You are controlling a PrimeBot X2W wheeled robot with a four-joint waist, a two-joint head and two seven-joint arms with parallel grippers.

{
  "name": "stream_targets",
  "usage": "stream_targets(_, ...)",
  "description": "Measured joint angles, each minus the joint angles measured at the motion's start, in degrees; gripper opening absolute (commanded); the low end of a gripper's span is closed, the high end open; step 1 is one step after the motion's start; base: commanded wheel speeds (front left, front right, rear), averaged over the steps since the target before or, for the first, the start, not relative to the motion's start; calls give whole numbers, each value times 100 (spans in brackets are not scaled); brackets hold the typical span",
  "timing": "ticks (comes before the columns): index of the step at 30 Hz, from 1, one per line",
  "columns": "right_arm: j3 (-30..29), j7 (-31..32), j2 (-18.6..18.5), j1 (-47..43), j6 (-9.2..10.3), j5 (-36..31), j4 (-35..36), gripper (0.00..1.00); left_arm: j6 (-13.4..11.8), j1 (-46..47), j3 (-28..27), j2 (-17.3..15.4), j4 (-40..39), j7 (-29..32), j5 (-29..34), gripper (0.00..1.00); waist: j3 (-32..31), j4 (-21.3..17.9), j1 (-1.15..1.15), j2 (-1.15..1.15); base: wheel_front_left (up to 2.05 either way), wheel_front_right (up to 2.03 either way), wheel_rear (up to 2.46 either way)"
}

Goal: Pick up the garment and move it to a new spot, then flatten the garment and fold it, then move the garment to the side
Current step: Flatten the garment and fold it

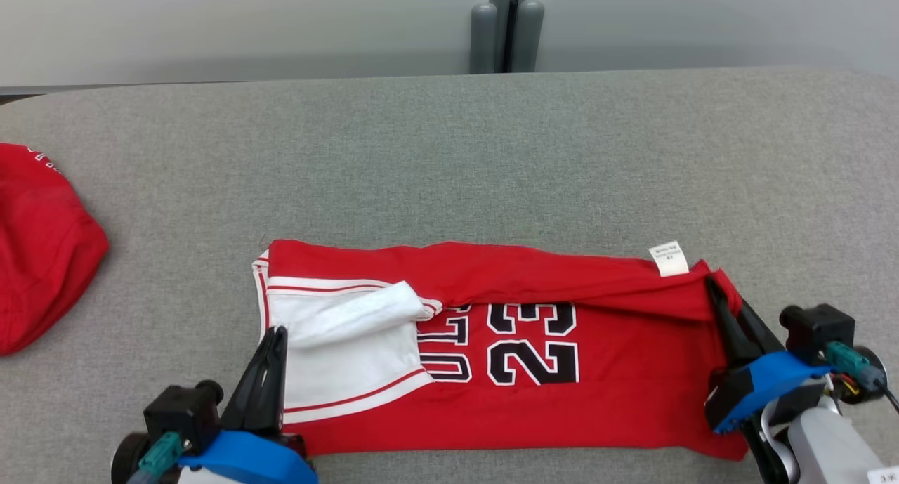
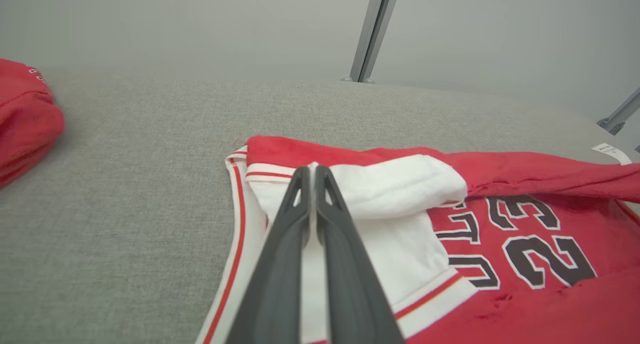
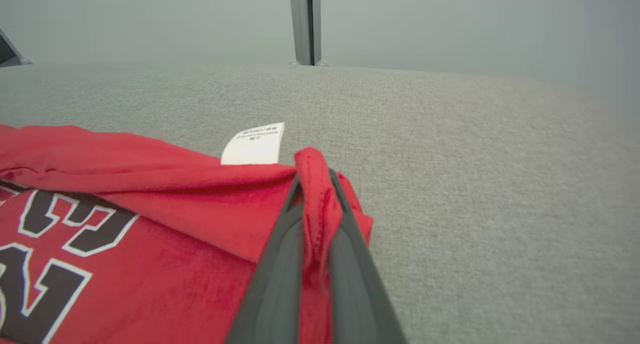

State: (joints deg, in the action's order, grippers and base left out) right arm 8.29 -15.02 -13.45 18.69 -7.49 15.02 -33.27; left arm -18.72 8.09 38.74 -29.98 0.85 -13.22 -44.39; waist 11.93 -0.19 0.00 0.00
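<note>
The garment (image 1: 618, 357) is a red jersey with a black "23" and white side panels, lying in a long band near the table's front edge. Its far edge is folded over toward me, and a white label (image 1: 668, 258) sticks up at the right. My left gripper (image 1: 279, 331) is shut at the white left end (image 2: 400, 244), with a thin strip of white cloth between its fingers (image 2: 312, 168). My right gripper (image 1: 711, 282) is shut on a bunched red corner (image 3: 312, 184) at the right end of the garment (image 3: 150, 264), just beside the label (image 3: 255, 144).
Another red cloth item (image 1: 35, 259) lies at the table's left edge (image 2: 25, 114). The grey fabric table (image 1: 449, 154) stretches bare beyond the garment to a pale wall with a grey post (image 1: 507, 27).
</note>
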Motion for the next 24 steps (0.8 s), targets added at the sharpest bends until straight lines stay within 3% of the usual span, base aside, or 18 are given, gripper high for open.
stream_targets(7,-280,0,122,-644,0,-59,410,0,-79,-449,-102,126,56,-108,-80,0,-117,52,0,0,0,0,0)
stream_targets(9,-345,0,144,-783,0,-51,460,49,-111,-479,-155,174,76,-134,-31,100,-167,76,0,0,0,0,0)
stream_targets(10,-375,-1,149,-842,0,-49,501,100,-119,-490,-186,190,90,-148,8,100,-187,81,0,0,0,0,0)
stream_targets(14,-455,0,160,-1027,0,-24,704,100,-91,-580,-370,314,152,-168,234,100,-276,84,0,0,0,0,0)
stream_targets(19,-525,-1,142,-1102,0,7,1126,100,59,-773,-1078,669,18,-176,777,100,-346,43,0,0,0,0,0)
stream_targets(24,-587,48,102,-1075,0,34,835,100,255,-1010,-1905,1065,-71,-177,1682,100,-369,34,1,1,0,0,0)
